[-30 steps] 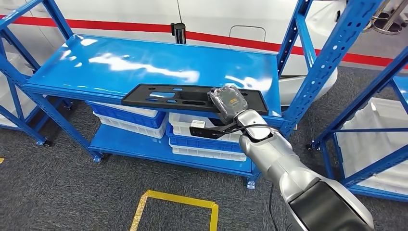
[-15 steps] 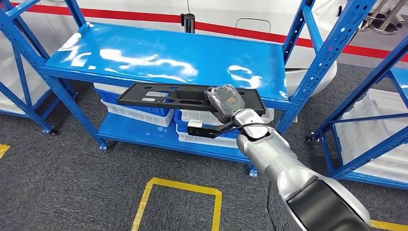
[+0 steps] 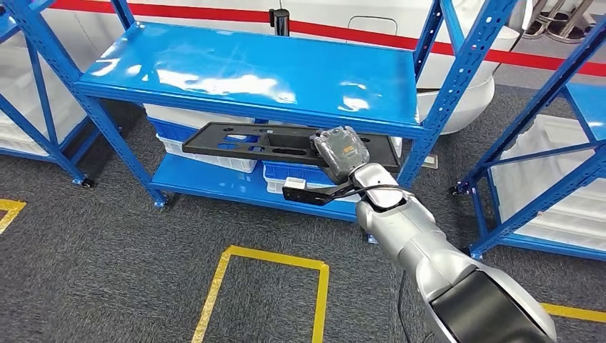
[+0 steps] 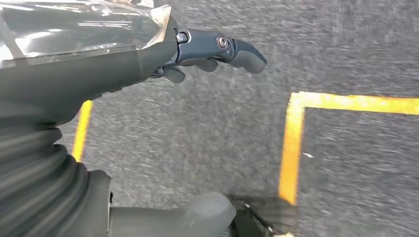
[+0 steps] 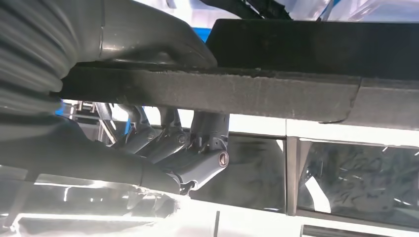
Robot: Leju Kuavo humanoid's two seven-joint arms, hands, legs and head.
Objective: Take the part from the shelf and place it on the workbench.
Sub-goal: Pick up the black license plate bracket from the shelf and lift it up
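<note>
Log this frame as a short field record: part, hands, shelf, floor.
part: long black panel with cutouts, held level in front of the blue shelf, off its top board
right hand: grips the panel near its right end, thumb on one face, fingers on the other
left hand: holds nothing, hangs over grey carpet
bins: white and blue bins on the lower shelf level
floor: yellow tape outline

Part [image 3: 286, 146], held by right hand [image 3: 341, 151], now clear of shelf [image 3: 250, 75]; camera backed away.
</note>
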